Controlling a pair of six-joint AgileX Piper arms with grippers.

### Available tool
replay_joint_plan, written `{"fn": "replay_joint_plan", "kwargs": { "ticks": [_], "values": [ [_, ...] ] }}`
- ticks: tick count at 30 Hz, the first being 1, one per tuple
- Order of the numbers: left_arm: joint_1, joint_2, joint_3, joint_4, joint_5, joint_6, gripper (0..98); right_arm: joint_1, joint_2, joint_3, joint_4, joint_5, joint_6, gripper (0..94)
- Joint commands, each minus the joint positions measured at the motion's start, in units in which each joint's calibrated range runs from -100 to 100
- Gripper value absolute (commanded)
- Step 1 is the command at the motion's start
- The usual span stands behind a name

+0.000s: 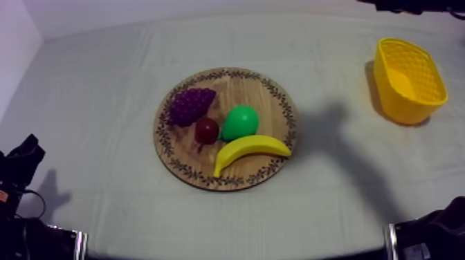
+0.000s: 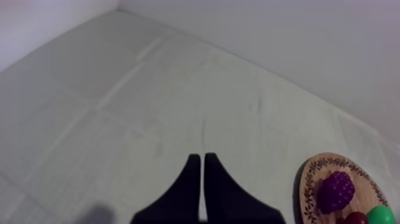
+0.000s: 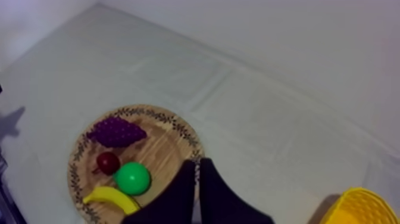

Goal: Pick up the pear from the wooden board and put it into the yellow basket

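The green pear [image 1: 240, 122] lies near the middle of the round wooden board [image 1: 271, 109], touching the yellow banana [image 1: 249, 147] in front of it. A small red fruit [image 1: 206, 130] sits just left of the pear, with purple grapes [image 1: 190, 105] behind that. The yellow basket [image 1: 408, 79] stands far right, upright and apart from the board. My right gripper [image 3: 197, 162] is shut on nothing, raised above the table on the basket's side, well away from the board [image 3: 169, 140] and the pear [image 3: 132, 178]. My left gripper [image 2: 199, 157] is shut on nothing over bare cloth, far from the board [image 2: 309, 179].
Grey-white cloth covers the whole table, with open room between the board and the basket [image 3: 363, 208]. A shadow falls on the cloth right of the board. Part of my right arm [image 1: 415, 5] shows at the far right edge. My left arm [image 1: 21, 162] is raised at the left.
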Motion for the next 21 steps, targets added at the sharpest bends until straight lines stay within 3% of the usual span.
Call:
{"fn": "replay_joint_plan", "kwargs": {
  "ticks": [1,6,10,17,21],
  "values": [
    [0.0,0.0,0.0,-0.02,0.0,0.0,0.1,-0.1,1.4,0.3,-0.7,-0.6,2.2,0.5],
    [0.0,0.0,0.0,-0.02,0.0,0.0,0.1,-0.6,4.4,1.3,-2.3,-1.5,6.5,0.5],
    [0.0,0.0,0.0,-0.02,0.0,0.0,0.1,-0.6,7.3,1.8,-5.2,-2.0,11.6,0.5],
    [0.0,0.0,0.0,-0.02,0.0,0.0,0.1,-1.0,12.7,1.1,-9.9,-1.8,27.4,0.6],
    [0.0,0.0,0.0,-0.02,0.0,0.0,0.1,-1.8,14.7,0.0,-11.3,0.2,33.8,1.1]
  ]
}}
